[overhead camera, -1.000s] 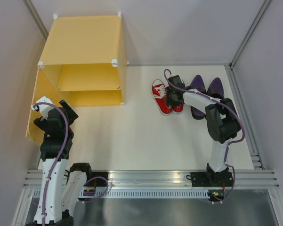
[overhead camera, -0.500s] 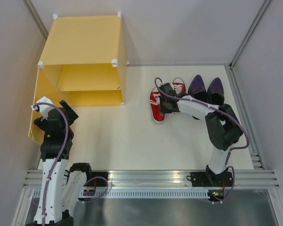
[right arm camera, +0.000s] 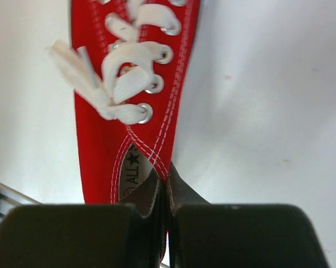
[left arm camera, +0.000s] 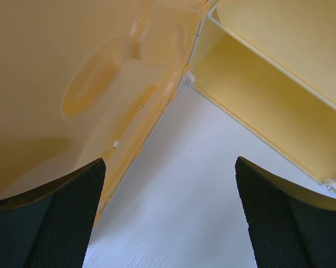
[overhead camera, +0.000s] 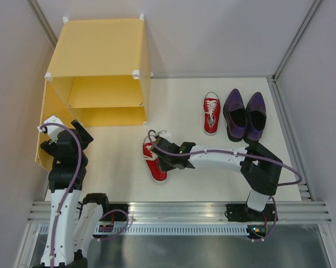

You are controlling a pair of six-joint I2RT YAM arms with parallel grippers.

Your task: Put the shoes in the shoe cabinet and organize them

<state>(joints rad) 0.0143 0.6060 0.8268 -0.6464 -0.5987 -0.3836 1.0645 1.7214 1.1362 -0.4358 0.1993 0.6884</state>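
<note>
My right gripper (overhead camera: 166, 158) is shut on the side wall of a red sneaker (overhead camera: 154, 162) and holds it near the table's front, left of centre. In the right wrist view the fingers (right arm camera: 166, 192) pinch the red sneaker's (right arm camera: 128, 111) collar, white laces above. The other red sneaker (overhead camera: 211, 113) lies at the back right beside the two dark purple shoes (overhead camera: 245, 115). The yellow cabinet (overhead camera: 100, 61) stands at the back left, its door (overhead camera: 45, 120) swung open. My left gripper (overhead camera: 72, 131) is open and empty next to the door, above bare table (left arm camera: 173, 223).
The cabinet's inner shelf (overhead camera: 106, 103) and lower compartment (left arm camera: 268, 106) show through the open front. The door's embossed inner face (left arm camera: 72, 84) fills the left of the left wrist view. A metal rail (overhead camera: 179, 212) runs along the near table edge.
My right gripper has carried one red sneaker from the back right, away from its mate, leftward and toward the front of the table. The left arm has not moved.
</note>
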